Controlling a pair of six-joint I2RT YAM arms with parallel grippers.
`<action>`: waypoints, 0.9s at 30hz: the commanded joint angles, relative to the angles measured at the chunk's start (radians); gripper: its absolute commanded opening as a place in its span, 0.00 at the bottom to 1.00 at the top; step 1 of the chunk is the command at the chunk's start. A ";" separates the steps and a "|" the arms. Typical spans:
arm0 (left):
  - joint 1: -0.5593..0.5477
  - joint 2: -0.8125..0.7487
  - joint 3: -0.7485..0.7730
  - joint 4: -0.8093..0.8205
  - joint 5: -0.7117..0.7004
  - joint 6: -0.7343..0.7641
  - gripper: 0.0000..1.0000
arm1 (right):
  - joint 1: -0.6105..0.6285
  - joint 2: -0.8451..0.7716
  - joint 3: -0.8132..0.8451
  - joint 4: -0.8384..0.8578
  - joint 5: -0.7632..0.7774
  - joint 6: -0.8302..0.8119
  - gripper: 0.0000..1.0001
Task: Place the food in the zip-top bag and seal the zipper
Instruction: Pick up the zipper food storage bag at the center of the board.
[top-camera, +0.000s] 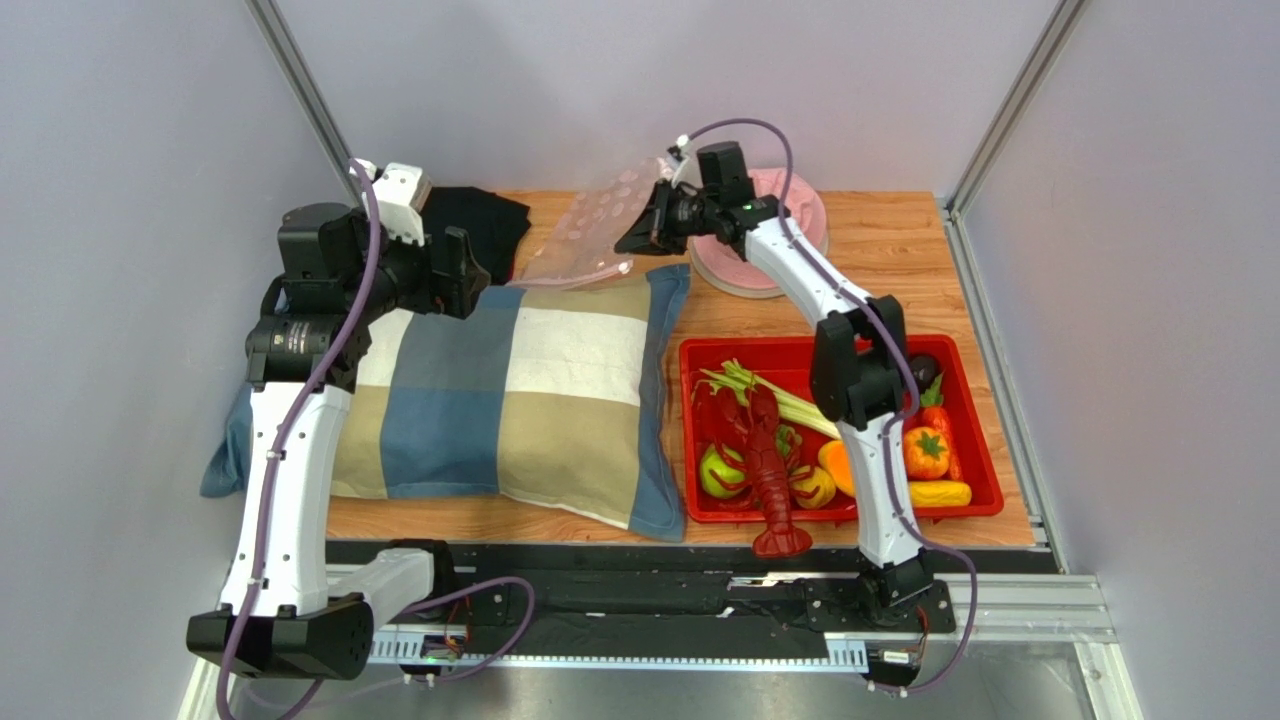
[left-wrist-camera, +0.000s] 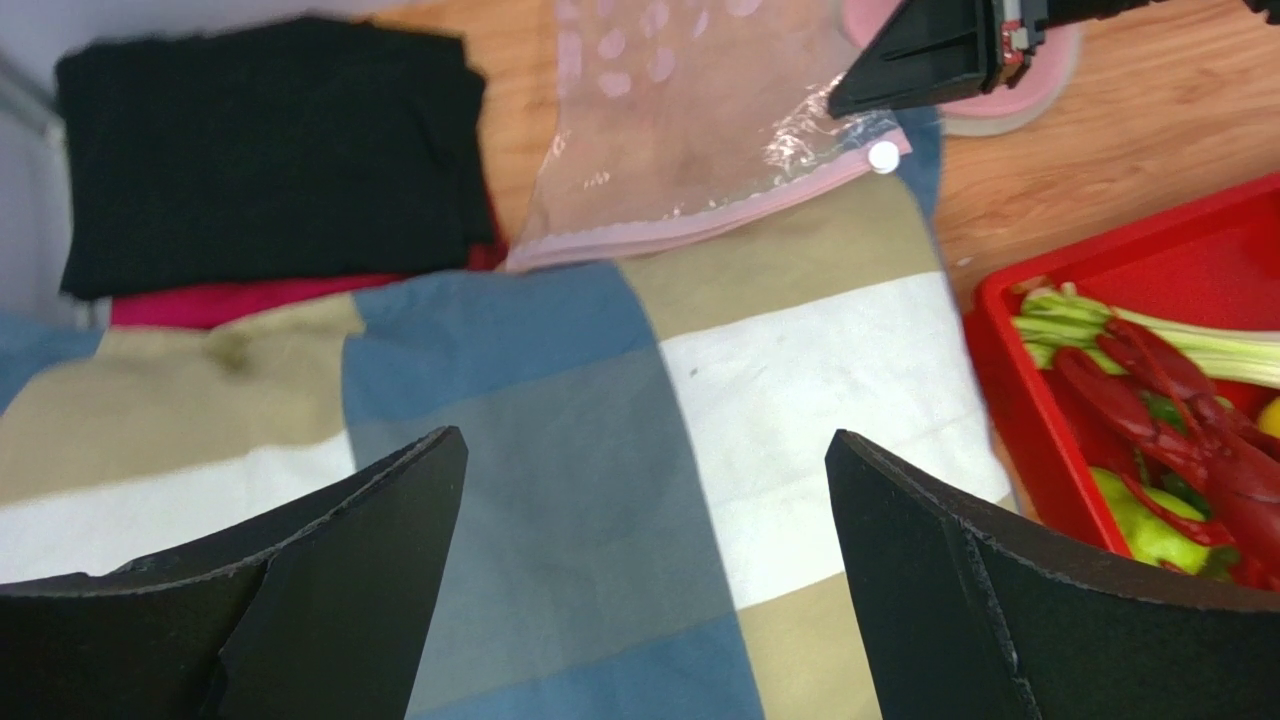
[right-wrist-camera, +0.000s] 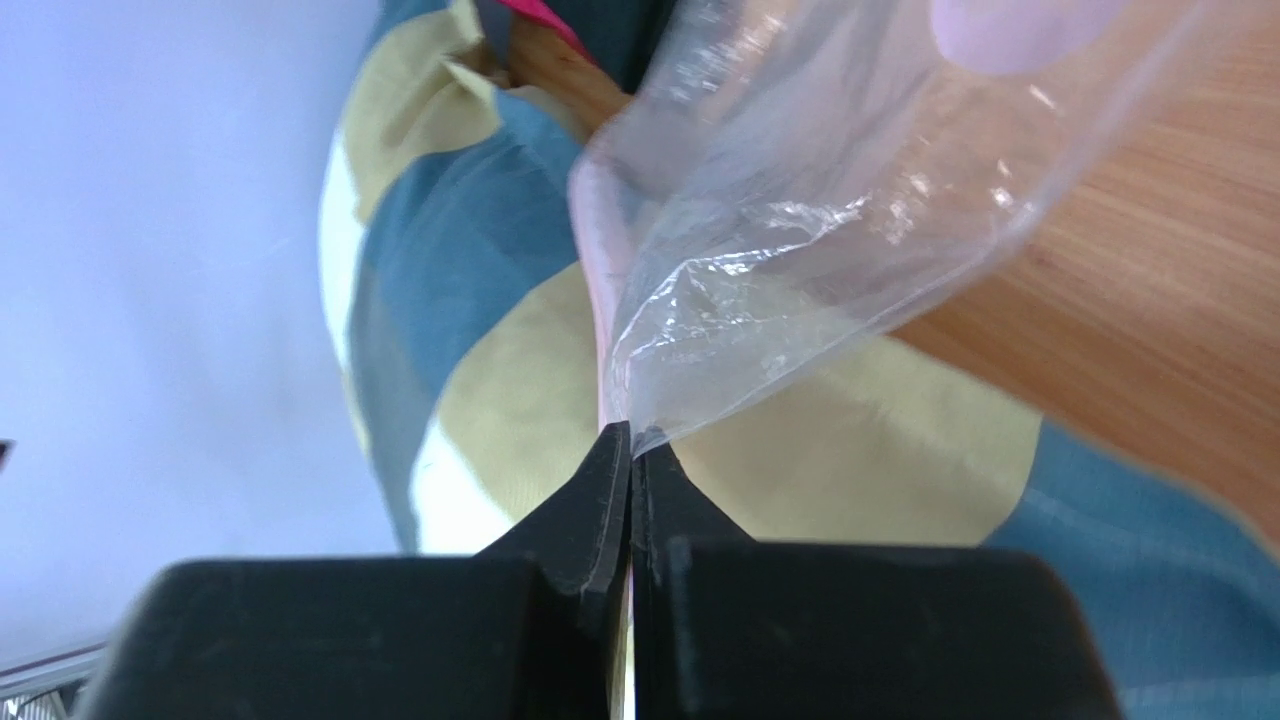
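- The left end effector (top-camera: 451, 273) hangs over the left end of the pillow, its fingers spread wide apart with nothing between them; its wrist view looks down between the two black fingers (left-wrist-camera: 361, 570) onto the checked fabric.
- A folded black cloth (top-camera: 478, 210) lies at the far left of the wooden surface (top-camera: 902, 255), just behind the pillow.
- The pillow (top-camera: 511, 390), checked in blue, tan and white, covers the left and middle of the surface.
- The zip-top bag (top-camera: 594, 225), clear with pink dots, sits at the far edge of the pillow, partly on it and partly on the wood. It has no food inside.
- The zipper (left-wrist-camera: 691, 225) shows as a pinkish strip along the bag edge nearest the pillow.
- The right end effector (top-camera: 639, 225) is clamped on the bag's right edge near the zipper end; in the wrist view its tips (right-wrist-camera: 631, 450) meet with the clear plastic pinched between them.
- A pink hat (top-camera: 736, 273) rests just right of the bag, under the right arm.
- The red tray (top-camera: 736, 347) stands at the near right, well apart from the bag. In it lie the red lobster (top-camera: 774, 465), the celery stalk (top-camera: 781, 393), the green apple (top-camera: 721, 473) and other toy foods.
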 joint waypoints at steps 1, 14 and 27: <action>0.004 -0.033 -0.014 0.148 0.197 0.074 0.99 | -0.023 -0.261 -0.065 0.087 -0.068 0.057 0.00; -0.169 -0.026 -0.015 0.285 0.314 0.425 0.84 | -0.058 -0.789 -0.471 0.069 -0.005 0.102 0.00; -0.446 -0.057 -0.148 0.355 0.283 0.709 0.58 | -0.058 -1.022 -0.686 0.063 0.038 0.073 0.00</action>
